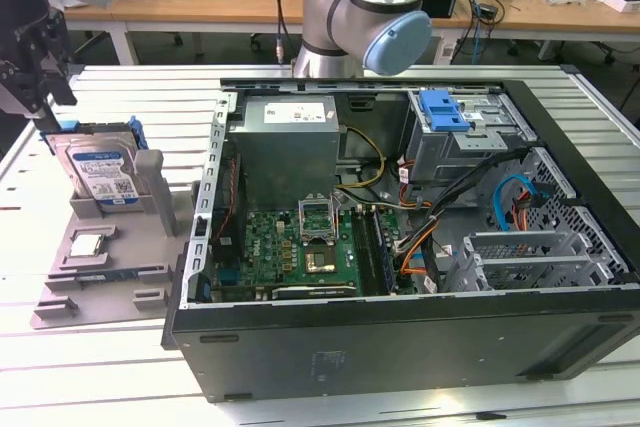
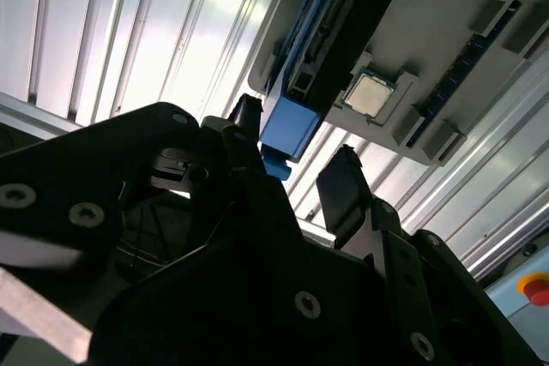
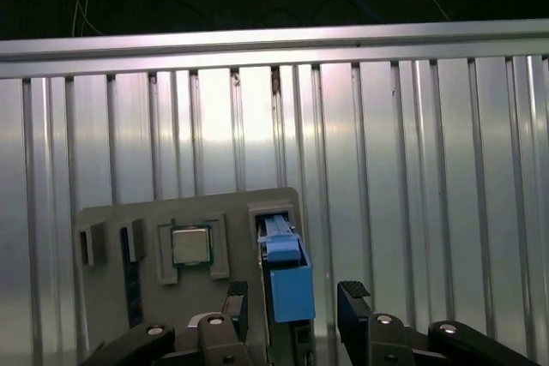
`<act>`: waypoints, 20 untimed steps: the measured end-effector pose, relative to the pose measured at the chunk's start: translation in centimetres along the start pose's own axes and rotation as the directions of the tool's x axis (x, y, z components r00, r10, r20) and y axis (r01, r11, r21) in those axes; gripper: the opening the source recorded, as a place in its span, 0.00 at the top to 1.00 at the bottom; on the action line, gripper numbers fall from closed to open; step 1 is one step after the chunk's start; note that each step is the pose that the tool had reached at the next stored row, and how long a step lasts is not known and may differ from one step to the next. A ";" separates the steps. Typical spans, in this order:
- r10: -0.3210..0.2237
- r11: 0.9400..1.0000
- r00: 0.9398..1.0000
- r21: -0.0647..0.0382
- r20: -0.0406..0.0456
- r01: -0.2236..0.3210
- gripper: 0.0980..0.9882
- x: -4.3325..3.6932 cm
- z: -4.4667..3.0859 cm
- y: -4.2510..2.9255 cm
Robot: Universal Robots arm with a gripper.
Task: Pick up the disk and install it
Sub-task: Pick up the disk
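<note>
Disk stands upright in its grey holder, not yet lifted. Pincer is released, jaws straddling the disk's blue edge. Installation is outstanding.

**A:** In the exterior view we lose most of the claw; the picture's left edge cuts its body off.

**B:** And the arm runs out past the top edge. The disk has its lower edge sunk out of sight in the grey holder.

**A:** In the first wrist view we get that disk end-on, its label face hidden, and the bottom edge crops the claw's body.

**B:** In the second wrist view, the claw's dark bulk covers much of the picture's lower half, but not the holder's near end.
</note>
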State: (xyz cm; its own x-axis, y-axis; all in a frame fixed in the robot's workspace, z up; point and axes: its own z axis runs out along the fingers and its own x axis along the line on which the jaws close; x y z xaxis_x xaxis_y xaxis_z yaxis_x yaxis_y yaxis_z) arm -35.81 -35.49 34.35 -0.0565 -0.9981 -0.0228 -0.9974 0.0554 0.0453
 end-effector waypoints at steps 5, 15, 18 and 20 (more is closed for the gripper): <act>-0.002 1.000 1.000 0.000 0.000 0.002 0.50 0.00 0.74 -0.14; -0.058 0.998 0.998 -0.001 -0.003 0.058 0.50 -0.06 2.50 -0.77; -0.079 0.997 0.997 -0.002 -0.004 0.079 0.50 -0.09 2.95 -1.01; -0.088 0.996 0.996 -0.002 -0.005 0.088 0.50 -0.12 3.37 -1.11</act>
State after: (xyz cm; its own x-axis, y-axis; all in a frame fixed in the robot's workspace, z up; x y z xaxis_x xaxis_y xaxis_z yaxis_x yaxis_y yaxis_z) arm -34.85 -35.34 30.94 0.0320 -0.9993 -0.0215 -0.9984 -0.0330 0.0453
